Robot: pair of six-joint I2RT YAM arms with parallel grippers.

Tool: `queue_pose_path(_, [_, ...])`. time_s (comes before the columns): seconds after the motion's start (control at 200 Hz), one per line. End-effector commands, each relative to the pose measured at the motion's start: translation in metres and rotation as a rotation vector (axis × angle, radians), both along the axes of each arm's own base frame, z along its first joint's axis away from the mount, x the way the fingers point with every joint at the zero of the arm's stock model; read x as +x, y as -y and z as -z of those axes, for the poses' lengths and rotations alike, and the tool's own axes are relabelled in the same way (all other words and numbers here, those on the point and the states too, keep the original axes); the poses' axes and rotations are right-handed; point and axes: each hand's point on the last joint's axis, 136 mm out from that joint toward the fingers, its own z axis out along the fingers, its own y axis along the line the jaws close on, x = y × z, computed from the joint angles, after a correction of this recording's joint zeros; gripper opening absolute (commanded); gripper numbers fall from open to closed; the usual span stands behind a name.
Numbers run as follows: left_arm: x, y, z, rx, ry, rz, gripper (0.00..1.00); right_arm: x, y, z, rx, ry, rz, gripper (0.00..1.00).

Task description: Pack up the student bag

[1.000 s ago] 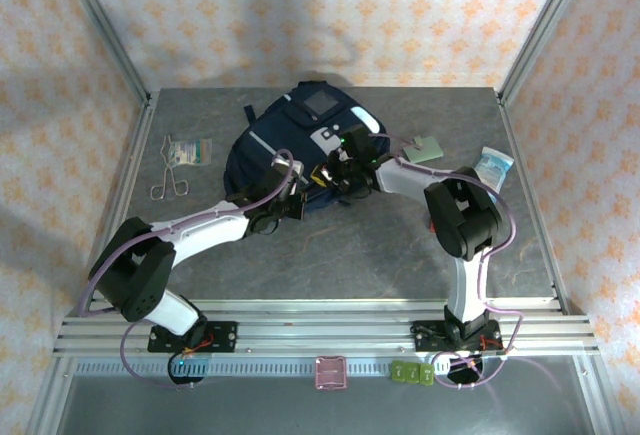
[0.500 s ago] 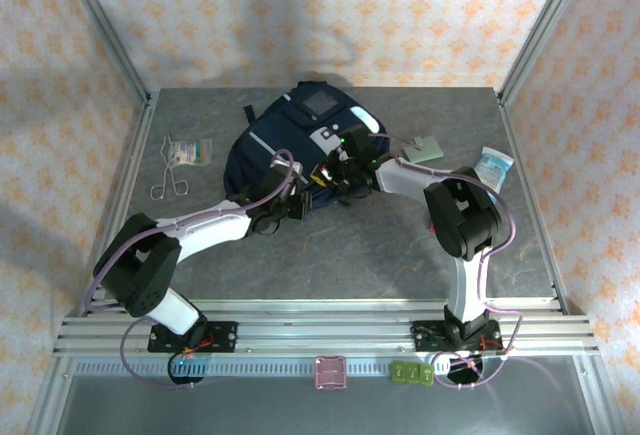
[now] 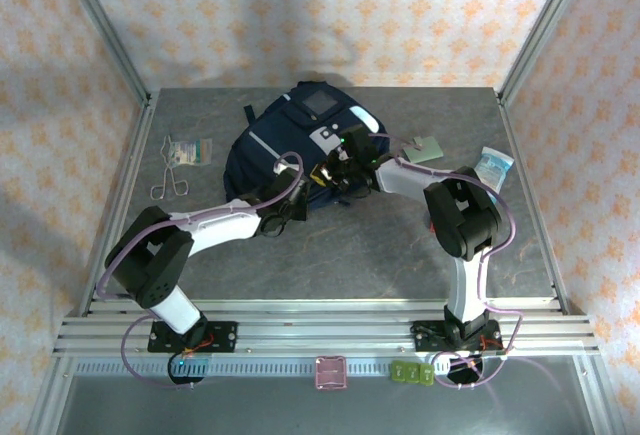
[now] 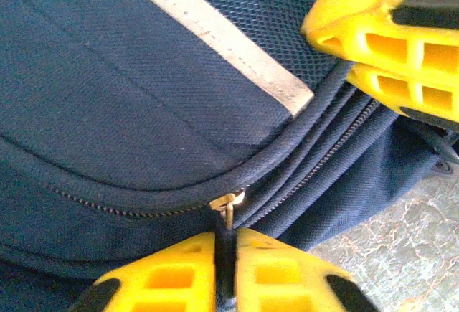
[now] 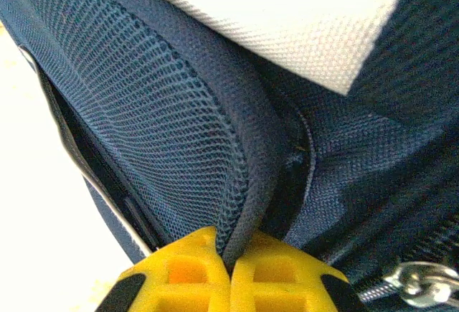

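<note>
Now pinching the dark zipper pull (image 4: 227,215) of the student bag (image 3: 285,140) in the left pincer (image 4: 226,244), narrow, with the brass slider at 12 o'clock. Holding a ribbed navy fabric fold in the shut right pincer (image 5: 228,251), running towards 1 o'clock. Resting far-centre on the counter (image 3: 400,255), long axis 7 to 1 o'clock. Probably calls for a draw along the curved toothed track towards 9 o'clock.

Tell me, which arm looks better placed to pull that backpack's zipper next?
Left, probably. The left tool is shut on the zipper pull of the student bag; the right tool pinches a fabric ridge, seemingly steadying it.
</note>
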Motion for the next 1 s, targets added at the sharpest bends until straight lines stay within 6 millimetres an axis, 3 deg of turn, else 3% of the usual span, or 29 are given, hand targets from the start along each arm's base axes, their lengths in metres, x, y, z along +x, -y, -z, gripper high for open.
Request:
queue_pose_path(0.0, [-0.001, -0.007, 0.004, 0.043, -0.017, -0.029, 0.25, 0.015, -0.007, -0.03, 0.052, 0.096, 0.008, 0.0])
queue_pose_path(0.175, [-0.008, -0.01, 0.011, 0.05, -0.038, -0.027, 0.27, 0.016, -0.009, -0.03, 0.059, 0.097, 0.008, 0.0])
queue_pose_path(0.21, [-0.008, -0.012, 0.012, 0.059, -0.036, -0.033, 0.22, 0.016, -0.009, -0.032, 0.061, 0.101, 0.006, 0.0])
queue_pose_path(0.285, [-0.007, -0.016, 0.012, 0.083, -0.025, -0.036, 0.0, 0.016, -0.008, -0.033, 0.061, 0.107, 0.007, 0.0])
queue_pose_path(0.506, [-0.001, -0.042, -0.003, 0.128, 0.006, -0.091, 0.0, 0.013, -0.003, -0.037, 0.052, 0.121, 0.009, 0.0])
queue_pose_path(0.746, [0.005, -0.115, -0.015, 0.154, 0.002, -0.266, 0.0, 0.012, 0.009, -0.041, 0.049, 0.141, 0.034, 0.0])
queue_pose_path(0.996, [0.015, -0.117, -0.015, 0.184, -0.004, -0.273, 0.0, 0.01, 0.01, -0.045, 0.049, 0.155, 0.026, 0.0])
